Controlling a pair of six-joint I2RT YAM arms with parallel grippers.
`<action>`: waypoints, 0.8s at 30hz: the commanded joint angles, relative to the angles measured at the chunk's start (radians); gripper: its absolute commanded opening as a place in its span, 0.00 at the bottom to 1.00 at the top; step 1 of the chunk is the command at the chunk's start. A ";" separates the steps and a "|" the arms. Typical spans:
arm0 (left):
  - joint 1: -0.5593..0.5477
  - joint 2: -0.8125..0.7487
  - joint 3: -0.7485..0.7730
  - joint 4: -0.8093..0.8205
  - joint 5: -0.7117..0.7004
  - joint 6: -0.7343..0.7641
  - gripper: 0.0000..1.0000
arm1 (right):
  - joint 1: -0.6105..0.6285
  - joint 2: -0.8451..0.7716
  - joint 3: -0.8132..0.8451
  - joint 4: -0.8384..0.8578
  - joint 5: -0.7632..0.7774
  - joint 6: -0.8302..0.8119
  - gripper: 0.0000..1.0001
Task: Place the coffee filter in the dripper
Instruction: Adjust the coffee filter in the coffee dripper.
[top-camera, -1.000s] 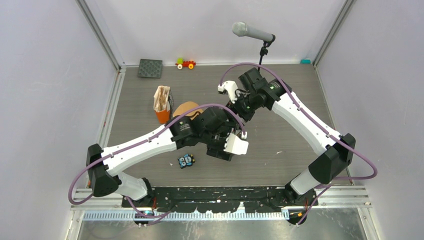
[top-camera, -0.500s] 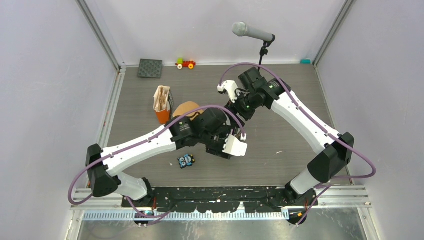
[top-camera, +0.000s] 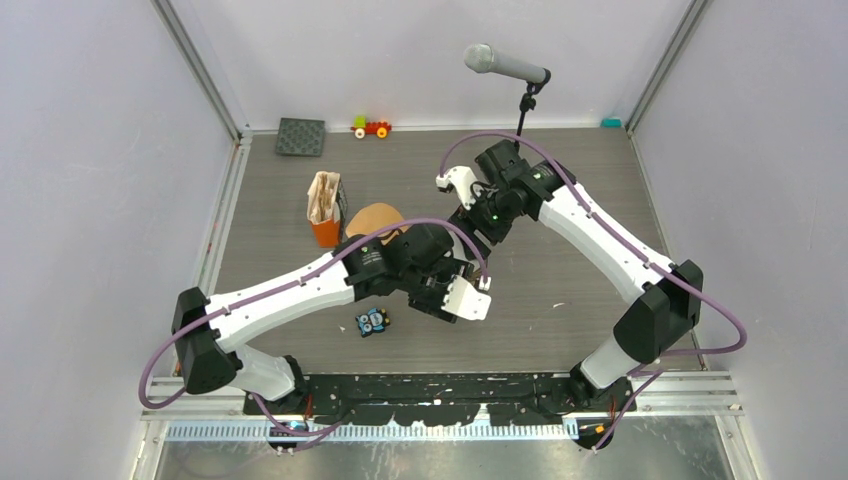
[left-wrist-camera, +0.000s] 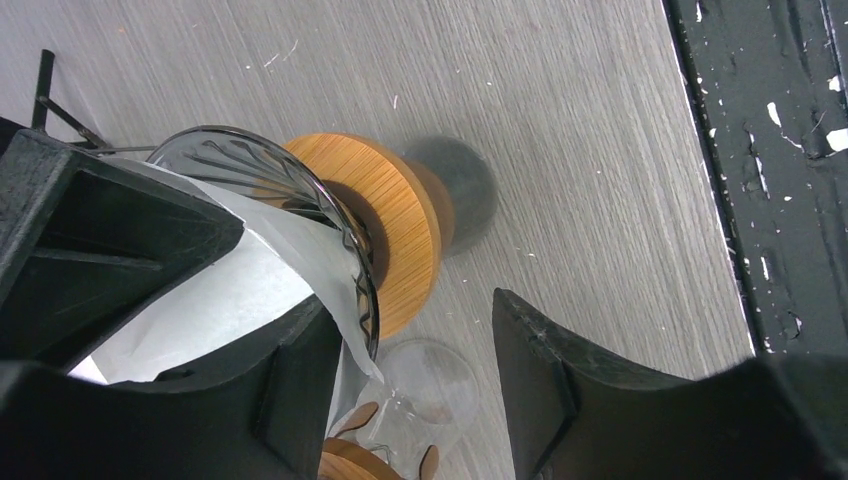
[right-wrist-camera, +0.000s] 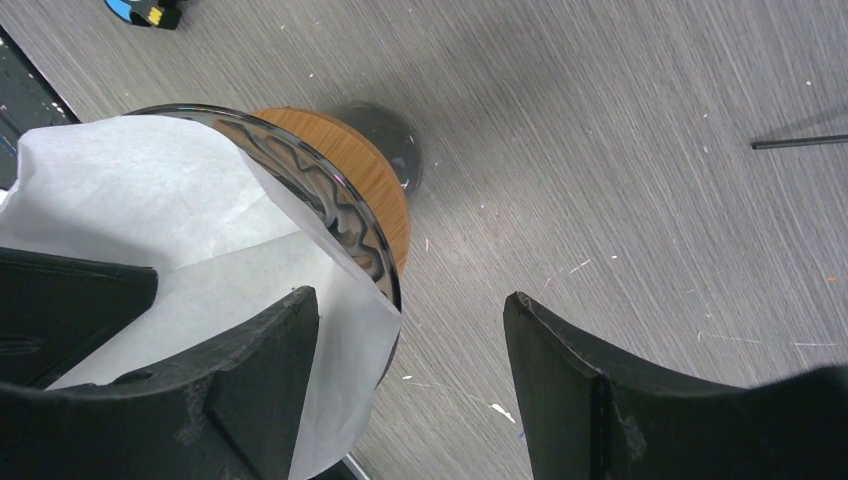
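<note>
In the top view, the left gripper (top-camera: 445, 280) has slid a little toward the lower left. Its arm now uncovers more of the brown disc (top-camera: 372, 217) left of centre. The right arm's elbow (top-camera: 660, 315) has edged slightly left.

Glossy glass dripper (right-wrist-camera: 338, 218), matt paper filter (right-wrist-camera: 170, 210)

White paper filter (right-wrist-camera: 150, 200) sits inside glass dripper (right-wrist-camera: 372, 185) w/ wood collar, edge flopped over rim.
</note>
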 joint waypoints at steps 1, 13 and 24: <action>0.011 0.008 -0.002 -0.004 0.031 0.038 0.57 | -0.007 0.000 -0.011 0.034 0.024 0.037 0.72; 0.040 0.026 -0.015 -0.012 0.069 0.079 0.56 | -0.006 -0.001 -0.061 0.079 0.053 0.107 0.72; 0.046 0.038 -0.029 -0.012 0.084 0.094 0.56 | -0.007 -0.018 -0.130 0.131 0.079 0.105 0.72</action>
